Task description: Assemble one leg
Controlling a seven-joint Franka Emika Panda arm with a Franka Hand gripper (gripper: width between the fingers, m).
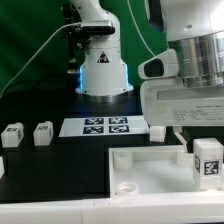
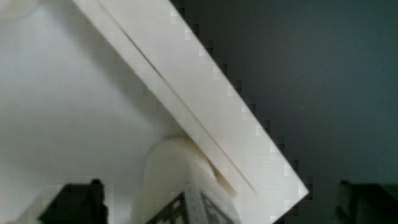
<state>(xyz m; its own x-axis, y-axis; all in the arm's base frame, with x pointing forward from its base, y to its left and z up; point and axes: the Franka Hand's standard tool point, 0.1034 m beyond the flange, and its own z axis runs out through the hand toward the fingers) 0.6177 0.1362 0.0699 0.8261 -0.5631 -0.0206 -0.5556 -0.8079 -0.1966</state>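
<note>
A leg (image 1: 207, 160), a small white block with a black-and-white tag, stands upright at the large white tray's (image 1: 150, 172) corner on the exterior view's right. My gripper (image 1: 192, 132) hangs just above it. In the wrist view the leg's rounded white body (image 2: 185, 180) sits between my two dark fingers (image 2: 80, 202), which stand wide apart with a gap on each side. The gripper (image 2: 222, 205) is open. The tray's flat face and edge (image 2: 178, 90) fill most of the wrist view.
Two more legs (image 1: 12, 135) (image 1: 43, 133) lie at the exterior view's left, and another (image 1: 158, 130) beside the marker board (image 1: 105, 126). The robot base (image 1: 103, 65) is behind. Black table (image 2: 329, 80) lies beside the tray.
</note>
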